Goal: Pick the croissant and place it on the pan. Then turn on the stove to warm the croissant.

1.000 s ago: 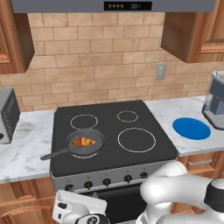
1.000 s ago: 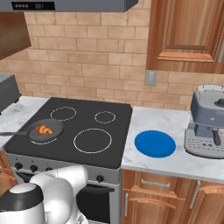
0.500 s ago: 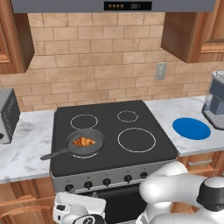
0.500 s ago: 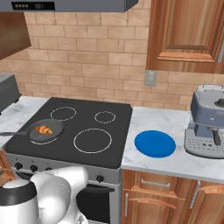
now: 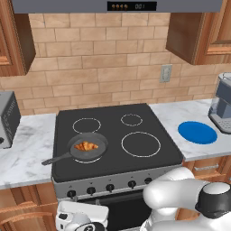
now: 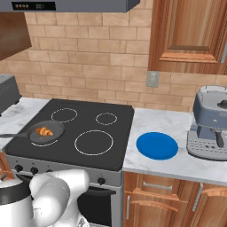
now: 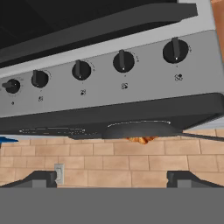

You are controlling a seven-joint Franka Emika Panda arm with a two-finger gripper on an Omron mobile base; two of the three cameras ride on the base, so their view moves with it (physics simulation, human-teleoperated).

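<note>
Hand view has my gripper (image 7: 112,179) spread wide, holding nothing, facing the stove (image 5: 117,135) knobs (image 7: 124,61). Croissant (image 5: 85,145) sits in the pan (image 5: 88,147). Those knobs look stiff, probably ridged; I'd pinch across the ridge.

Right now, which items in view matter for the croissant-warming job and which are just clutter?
In play:
- croissant, already in the pan
- stove, knobs on its front panel, not yet touched
- gripper, open, low in front of the knobs

Just lying about:
- blue plate
- coffee machine
- toaster oven
</note>
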